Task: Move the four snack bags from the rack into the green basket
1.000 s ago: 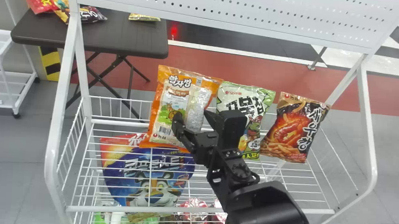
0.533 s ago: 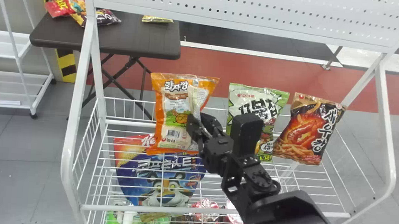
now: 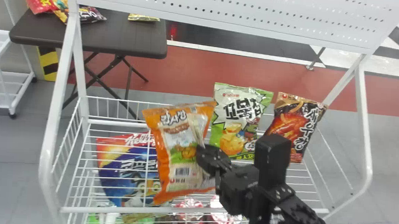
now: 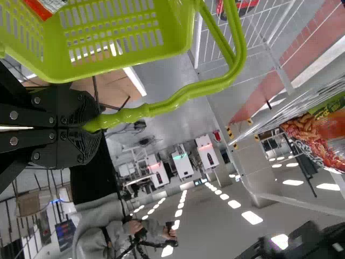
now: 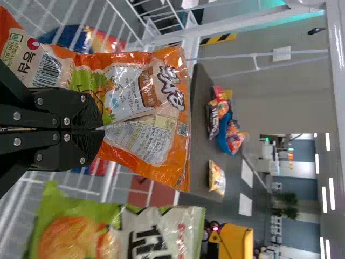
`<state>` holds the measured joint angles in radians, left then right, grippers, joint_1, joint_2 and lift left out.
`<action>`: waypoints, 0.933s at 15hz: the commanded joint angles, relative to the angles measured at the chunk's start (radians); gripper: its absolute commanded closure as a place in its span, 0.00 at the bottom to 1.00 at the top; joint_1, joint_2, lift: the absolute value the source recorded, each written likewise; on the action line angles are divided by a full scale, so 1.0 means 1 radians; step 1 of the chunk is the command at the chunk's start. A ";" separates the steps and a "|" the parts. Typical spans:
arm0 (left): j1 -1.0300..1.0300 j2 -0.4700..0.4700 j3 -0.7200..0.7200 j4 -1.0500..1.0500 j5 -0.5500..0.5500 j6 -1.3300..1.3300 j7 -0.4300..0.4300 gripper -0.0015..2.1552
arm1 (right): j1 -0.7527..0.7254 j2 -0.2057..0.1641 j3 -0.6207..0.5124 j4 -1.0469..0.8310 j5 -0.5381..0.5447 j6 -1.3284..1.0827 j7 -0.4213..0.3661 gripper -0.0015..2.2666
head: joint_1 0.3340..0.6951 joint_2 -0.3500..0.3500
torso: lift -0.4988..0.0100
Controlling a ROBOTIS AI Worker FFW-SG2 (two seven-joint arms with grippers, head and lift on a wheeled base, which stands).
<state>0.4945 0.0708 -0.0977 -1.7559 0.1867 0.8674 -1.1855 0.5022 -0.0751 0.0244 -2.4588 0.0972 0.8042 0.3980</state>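
Head view shows the black metal right gripper (image 3: 201, 154) clamped on the orange plastic snack bag (image 3: 182, 171), toward frame left, long axis almost upright.

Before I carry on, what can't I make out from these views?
- Full contents of the green basket: left wrist view's top edge cuts it off.
- Orange-edged pack at the basket: same edge; which snack it is, I cannot tell.
- Brown snack bag's lower part: behind the right arm, head view.
- Blue pack's right part: behind the orange snack bag, head view.
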 commanded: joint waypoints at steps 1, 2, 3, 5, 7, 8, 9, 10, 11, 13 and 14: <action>0.001 0.000 0.010 -0.007 0.005 0.000 0.004 0.94 | 0.114 0.001 -0.054 -0.106 0.032 0.122 0.061 0.93 | 1.00 0.02 | 0.98; 0.001 0.000 0.015 -0.007 0.010 0.000 0.004 0.94 | 0.177 0.003 -0.081 -0.137 0.027 0.122 0.078 0.93 | 1.00 0.00 | 0.98; 0.007 -0.002 0.027 -0.008 0.014 0.000 0.004 0.94 | 0.233 0.003 -0.106 -0.163 0.021 0.125 0.093 0.93 | 1.00 0.00 | 0.98; 0.013 -0.005 0.041 -0.007 0.025 -0.006 0.004 0.94 | 0.285 0.003 -0.126 -0.230 0.021 0.346 0.130 0.93 | 1.00 0.00 | 0.98; 0.015 -0.012 0.043 -0.005 0.023 -0.015 0.006 0.94 | 0.325 0.003 -0.130 -0.258 0.019 0.493 0.142 0.93 | 1.00 0.00 | 0.98; 0.015 -0.016 0.041 -0.005 0.023 -0.018 0.006 0.94 | 0.334 0.003 -0.129 -0.244 0.019 0.517 0.140 0.93 | 1.00 0.00 | 0.98; 0.015 -0.016 0.038 -0.004 0.023 -0.021 0.006 0.94 | 0.334 0.003 -0.126 -0.209 0.015 0.548 0.140 0.93 | 1.00 0.00 | 0.98; 0.015 -0.016 0.035 -0.005 0.023 -0.024 0.006 0.94 | 0.334 0.003 -0.118 -0.164 0.015 0.539 0.136 0.93 | 1.00 0.00 | 0.98; 0.015 -0.016 0.035 -0.004 0.023 -0.024 0.004 0.94 | 0.328 0.001 -0.106 -0.109 0.015 0.511 0.128 0.93 | 1.00 0.00 | 0.98; 0.018 -0.016 0.035 -0.007 0.023 -0.024 0.001 0.94 | 0.315 0.003 -0.083 -0.008 0.010 0.401 0.114 0.93 | 1.00 0.00 | 0.98; 0.019 -0.016 0.033 -0.010 0.022 -0.024 0.001 0.94 | 0.302 0.003 -0.070 0.040 -0.001 0.361 0.108 0.93 | 1.00 0.00 | 0.98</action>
<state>0.5117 0.0552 -0.0631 -1.7617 0.2098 0.8431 -1.1839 0.8194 -0.0725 -0.0636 -2.4910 0.1072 1.2335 0.5103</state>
